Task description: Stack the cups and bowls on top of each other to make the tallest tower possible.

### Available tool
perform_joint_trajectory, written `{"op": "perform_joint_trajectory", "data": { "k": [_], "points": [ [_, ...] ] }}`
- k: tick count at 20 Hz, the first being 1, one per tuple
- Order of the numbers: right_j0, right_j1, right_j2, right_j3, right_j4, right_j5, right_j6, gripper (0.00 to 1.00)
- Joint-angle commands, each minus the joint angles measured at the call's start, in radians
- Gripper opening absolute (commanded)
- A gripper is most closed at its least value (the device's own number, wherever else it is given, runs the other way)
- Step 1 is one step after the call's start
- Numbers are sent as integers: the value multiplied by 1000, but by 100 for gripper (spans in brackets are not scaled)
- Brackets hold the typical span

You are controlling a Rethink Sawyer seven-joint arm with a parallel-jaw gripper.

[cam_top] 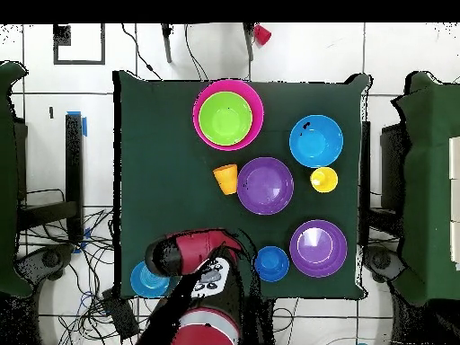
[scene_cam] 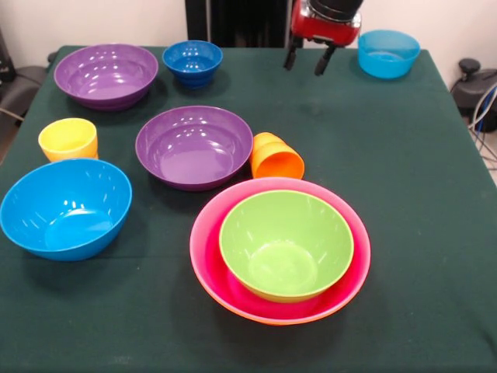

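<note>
With the tool (scene_cam: 309, 61) spread and empty, it should first move across, then drop squarely over the tipped orange cup (scene_cam: 276, 158) beside the tower (scene_cam: 279, 249).

A dark green cloth-covered table (scene_cam: 404, 194) carries two purple bowls (scene_cam: 194, 146), a teal bowl (scene_cam: 65, 207), light blue bowl (scene_cam: 388, 53), dark blue bowl (scene_cam: 192, 61), a yellow cup (scene_cam: 68, 139), a tipped orange cup (scene_cam: 276, 158), and a nested tower (scene_cam: 233, 287).
</note>
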Motion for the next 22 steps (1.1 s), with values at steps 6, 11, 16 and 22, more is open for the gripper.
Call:
{"op": "perform_joint_trajectory", "data": {
  "k": [6,11,16,22],
  "points": [
    [42,-97,125,162,73,-134,220,100],
    [38,-182,151,205,102,-107,219,100],
    [1,-254,199,242,113,-110,197,100],
    [69,-307,144,222,124,-89,205,100]
  ]
}}
